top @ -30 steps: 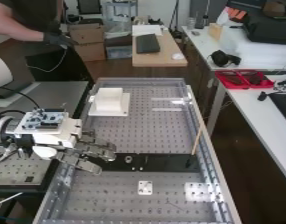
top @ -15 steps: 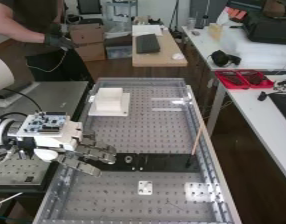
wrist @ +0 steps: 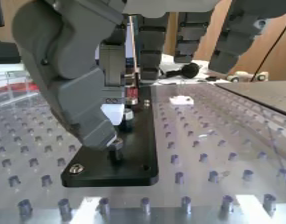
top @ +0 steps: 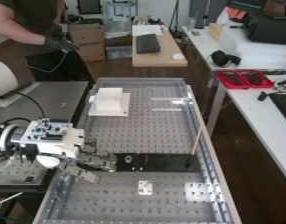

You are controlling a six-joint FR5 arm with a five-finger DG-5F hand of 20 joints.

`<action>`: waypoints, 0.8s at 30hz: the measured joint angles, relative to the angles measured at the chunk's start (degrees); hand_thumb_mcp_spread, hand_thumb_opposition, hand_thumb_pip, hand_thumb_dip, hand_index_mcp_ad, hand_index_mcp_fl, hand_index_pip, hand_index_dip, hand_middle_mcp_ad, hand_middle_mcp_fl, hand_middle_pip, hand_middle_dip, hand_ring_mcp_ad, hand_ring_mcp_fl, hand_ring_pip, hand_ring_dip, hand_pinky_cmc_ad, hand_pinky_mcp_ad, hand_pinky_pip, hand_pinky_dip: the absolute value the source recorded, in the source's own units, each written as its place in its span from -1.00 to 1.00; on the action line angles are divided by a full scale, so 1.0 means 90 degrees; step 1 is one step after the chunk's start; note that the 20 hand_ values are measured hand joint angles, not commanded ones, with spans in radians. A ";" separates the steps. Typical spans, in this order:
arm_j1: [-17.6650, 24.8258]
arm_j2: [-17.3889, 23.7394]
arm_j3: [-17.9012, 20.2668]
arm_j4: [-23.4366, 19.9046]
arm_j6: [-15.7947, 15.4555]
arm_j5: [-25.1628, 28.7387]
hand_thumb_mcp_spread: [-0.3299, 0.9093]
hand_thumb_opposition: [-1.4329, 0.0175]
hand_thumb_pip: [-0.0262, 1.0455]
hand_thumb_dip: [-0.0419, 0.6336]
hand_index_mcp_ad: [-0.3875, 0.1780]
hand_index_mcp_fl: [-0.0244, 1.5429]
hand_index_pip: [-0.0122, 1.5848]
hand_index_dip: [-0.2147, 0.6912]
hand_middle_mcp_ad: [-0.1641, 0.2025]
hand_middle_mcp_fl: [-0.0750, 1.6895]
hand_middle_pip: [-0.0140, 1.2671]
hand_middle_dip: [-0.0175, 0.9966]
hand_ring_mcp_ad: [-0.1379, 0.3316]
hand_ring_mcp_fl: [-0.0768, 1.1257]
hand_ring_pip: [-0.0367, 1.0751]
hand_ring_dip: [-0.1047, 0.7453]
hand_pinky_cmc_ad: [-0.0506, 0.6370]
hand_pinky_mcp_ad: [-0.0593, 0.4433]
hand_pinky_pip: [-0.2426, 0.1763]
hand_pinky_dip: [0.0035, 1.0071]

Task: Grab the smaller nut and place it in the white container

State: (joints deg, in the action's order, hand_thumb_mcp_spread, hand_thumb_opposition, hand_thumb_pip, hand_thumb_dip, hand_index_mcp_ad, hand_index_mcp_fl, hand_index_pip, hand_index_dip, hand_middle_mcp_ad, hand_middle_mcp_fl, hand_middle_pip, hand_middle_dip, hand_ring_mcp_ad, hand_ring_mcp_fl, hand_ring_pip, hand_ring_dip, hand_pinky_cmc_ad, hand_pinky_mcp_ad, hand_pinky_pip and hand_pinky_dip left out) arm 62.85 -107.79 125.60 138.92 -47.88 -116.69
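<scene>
In the high view the hand (top: 94, 159) is over the left end of the flat black bar (top: 160, 162), fingers extended and thumb apart from them. The bearing (top: 128, 159) stands on the bar, right of the fingertips. Farther up the bench is the white container (top: 109, 99) on a white plate. In the wrist view the hand (wrist: 77, 92) has its thumb tip right beside the smaller nut (wrist: 116, 144), which it partly covers; whether they touch I cannot tell. A round metal part (wrist: 128, 114) stands farther along the bar. Nothing is held.
A thin wooden stick (top: 197, 140) leans at the bar's right end. A small white plate (top: 145, 188) lies on the perforated bench below the bar. Raised metal rails (top: 210, 145) edge the bench. A red tray (top: 243, 79) rests on the table at right.
In the high view the hand has shifted slightly toward the bench's near end, with its wrist tilting a little. The bearing and the white container have stayed in place.
</scene>
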 joint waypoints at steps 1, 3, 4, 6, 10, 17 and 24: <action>0.0000 -0.0005 0.0003 -0.0002 0.0000 0.0000 0.27 -0.30 0.27 -0.04 -0.17 -0.67 0.77 0.28 0.05 -0.69 -0.79 -0.46 0.08 -0.87 -0.75 -0.46 0.07 0.27 0.26 -0.73; -0.0001 -0.0005 0.0010 -0.0004 -0.0014 0.0000 0.27 -0.30 0.27 -0.04 -0.17 -0.69 0.75 0.28 0.05 -0.69 -0.79 -0.46 0.08 -0.87 -0.75 -0.46 0.07 0.27 0.26 -0.73; -0.0002 -0.0005 0.0016 -0.0005 -0.0024 -0.0001 0.27 -0.30 0.27 -0.04 -0.17 -0.70 0.74 0.28 0.05 -0.69 -0.79 -0.46 0.08 -0.87 -0.75 -0.46 0.07 0.27 0.26 -0.73; -0.0005 -0.0005 0.0026 -0.0010 -0.0038 0.0001 0.28 -0.30 0.27 -0.04 -0.17 -0.72 0.75 0.28 0.05 -0.69 -0.79 -0.46 0.08 -0.87 -0.75 -0.46 0.07 0.26 0.26 -0.73; -0.0010 0.0002 0.0044 -0.0035 -0.0092 -0.0014 0.28 -0.30 0.27 -0.04 -0.17 -0.72 0.75 0.28 0.05 -0.69 -0.79 -0.46 0.08 -0.87 -0.75 -0.46 0.07 0.26 0.26 -0.73; -0.0004 0.0036 0.0090 -0.0119 -0.0231 -0.0034 0.26 -0.30 0.36 -0.04 -0.17 -0.73 0.74 0.26 0.05 -0.69 -0.79 -0.46 0.08 -0.87 -0.75 -0.46 0.07 0.27 0.26 -0.73; 0.0014 0.0065 0.0159 -0.0255 -0.0457 -0.0059 0.26 -0.30 0.36 -0.04 -0.17 -0.75 0.74 0.26 0.05 -0.69 -0.79 -0.46 0.09 -0.87 -0.75 -0.46 0.07 0.26 0.26 -0.73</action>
State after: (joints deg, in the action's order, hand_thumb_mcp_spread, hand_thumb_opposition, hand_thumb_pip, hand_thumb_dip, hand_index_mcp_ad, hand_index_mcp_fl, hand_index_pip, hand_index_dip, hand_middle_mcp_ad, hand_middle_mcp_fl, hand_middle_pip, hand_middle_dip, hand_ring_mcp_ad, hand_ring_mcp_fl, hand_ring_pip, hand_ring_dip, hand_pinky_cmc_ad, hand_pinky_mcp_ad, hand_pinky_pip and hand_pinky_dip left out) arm 62.98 -107.20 127.03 136.63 -51.99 -117.22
